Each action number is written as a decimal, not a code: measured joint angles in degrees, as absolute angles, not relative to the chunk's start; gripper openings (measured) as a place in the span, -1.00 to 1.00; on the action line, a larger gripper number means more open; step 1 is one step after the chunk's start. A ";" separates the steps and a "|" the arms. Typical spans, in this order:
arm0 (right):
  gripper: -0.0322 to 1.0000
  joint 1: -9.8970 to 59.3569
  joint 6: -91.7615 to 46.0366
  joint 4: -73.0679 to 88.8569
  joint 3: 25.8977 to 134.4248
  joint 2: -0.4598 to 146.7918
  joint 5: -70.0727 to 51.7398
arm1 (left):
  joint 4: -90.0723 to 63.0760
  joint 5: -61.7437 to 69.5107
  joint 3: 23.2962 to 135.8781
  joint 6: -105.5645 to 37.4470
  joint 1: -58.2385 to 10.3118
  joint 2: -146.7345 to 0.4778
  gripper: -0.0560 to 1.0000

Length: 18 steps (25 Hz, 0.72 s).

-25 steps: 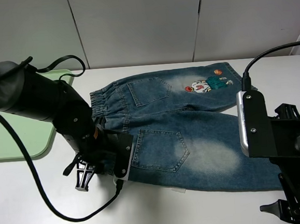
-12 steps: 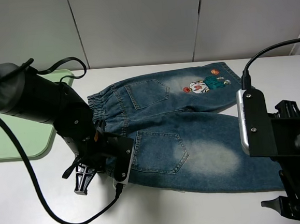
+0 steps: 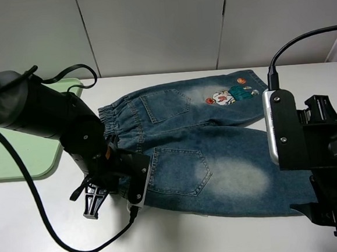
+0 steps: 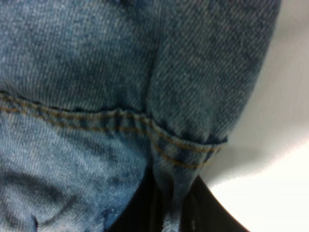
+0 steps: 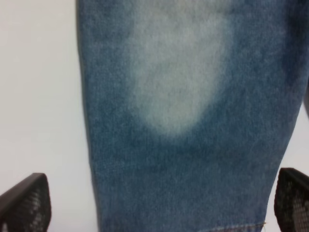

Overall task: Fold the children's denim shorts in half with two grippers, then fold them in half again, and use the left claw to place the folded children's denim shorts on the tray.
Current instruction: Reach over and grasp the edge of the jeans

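Note:
The children's denim shorts (image 3: 216, 140) lie flat on the white table, back pockets up, with the cartoon patch (image 3: 230, 95) on the far leg. My left gripper (image 3: 95, 200) is at the near waistband corner. In the left wrist view it (image 4: 169, 215) is shut on a pinched fold of denim (image 4: 96, 72). My right gripper (image 3: 333, 218) hangs over the near leg's hem, largely hidden by its own arm. In the right wrist view it (image 5: 157, 205) is open, with the faded leg (image 5: 178, 96) between its fingertips (image 5: 24, 203). The pale-green tray (image 3: 19, 155) lies at the left, behind the left arm.
The white table (image 3: 48, 229) shows bare surface in front of the shorts. A black cable (image 3: 41, 217) loops from the left arm across the table's near left. A grey panelled wall (image 3: 161, 27) stands behind the table.
My right arm has moved away from the front edge and over the near leg's hem, now covering the hem corner. The left gripper has shifted slightly and keeps its hold on the waistband.

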<state>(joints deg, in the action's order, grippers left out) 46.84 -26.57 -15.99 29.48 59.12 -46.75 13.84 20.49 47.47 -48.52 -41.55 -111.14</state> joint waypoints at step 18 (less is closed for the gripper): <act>0.41 39.90 -26.57 -22.03 23.44 77.56 -38.05 | 13.98 20.44 47.47 -48.77 -41.55 -111.14 -0.84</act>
